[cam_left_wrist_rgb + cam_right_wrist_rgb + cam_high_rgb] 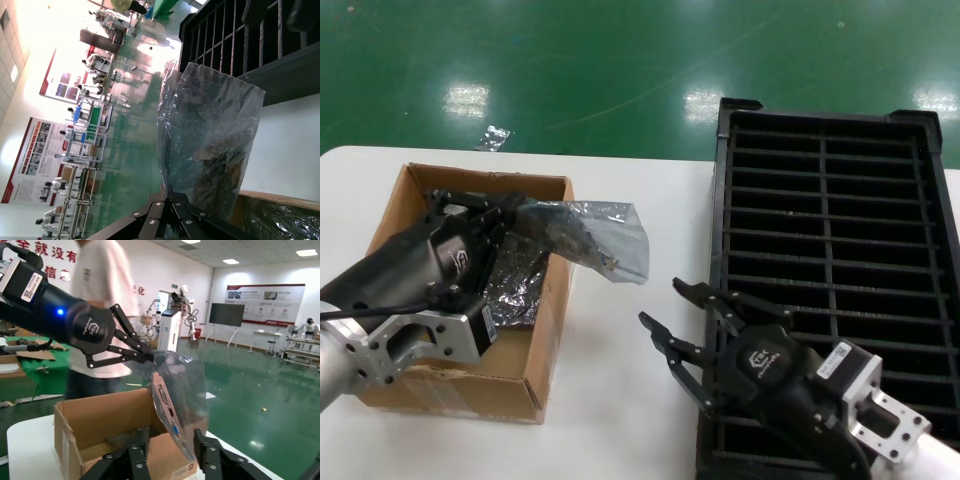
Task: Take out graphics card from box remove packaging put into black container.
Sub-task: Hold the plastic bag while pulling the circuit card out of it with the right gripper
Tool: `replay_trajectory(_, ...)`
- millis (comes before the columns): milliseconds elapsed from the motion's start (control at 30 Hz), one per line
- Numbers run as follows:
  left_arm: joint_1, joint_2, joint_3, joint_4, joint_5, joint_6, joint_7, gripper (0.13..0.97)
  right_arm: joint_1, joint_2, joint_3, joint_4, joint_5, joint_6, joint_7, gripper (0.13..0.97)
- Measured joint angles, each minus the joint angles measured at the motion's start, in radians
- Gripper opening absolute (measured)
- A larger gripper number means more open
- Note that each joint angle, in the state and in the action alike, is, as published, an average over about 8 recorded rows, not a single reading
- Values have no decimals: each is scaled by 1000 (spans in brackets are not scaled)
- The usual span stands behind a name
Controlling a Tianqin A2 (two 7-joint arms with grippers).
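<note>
The box (420, 385) sits at the table's left. Above its opening my left gripper (516, 214) is shut on one end of the packaging (605, 238), held clear of the box with the graphics card (560, 232) still inside. In the left wrist view the packaging (210, 130) hangs from the closed fingertips (167, 199). The right wrist view shows the card's silver bracket (167, 410) with a blue port through the plastic. My right gripper (660, 302) is open just right of the bag's free end, not touching it. The black container (835, 250) lies at the right.
Another shiny bagged item (515, 285) lies inside the box. A scrap of plastic (492, 137) is on the green floor beyond the table. White tabletop (610, 380) separates box and tray. A person (97, 295) stands behind the box.
</note>
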Motion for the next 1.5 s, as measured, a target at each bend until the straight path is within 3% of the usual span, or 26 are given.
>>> replay_trajectory(333,0,0,0,0,0,0,0,139,43,-15,-34,-4,-28,-20,22,248)
replay_trajectory(633,0,0,0,0,0,0,0,139,83,-37,-60,-12,-47,-39,32,156)
replay_trajectory(1500,0,0,0,0,0,0,0,139,237,-114,-59,-200,-26,-84,3,133)
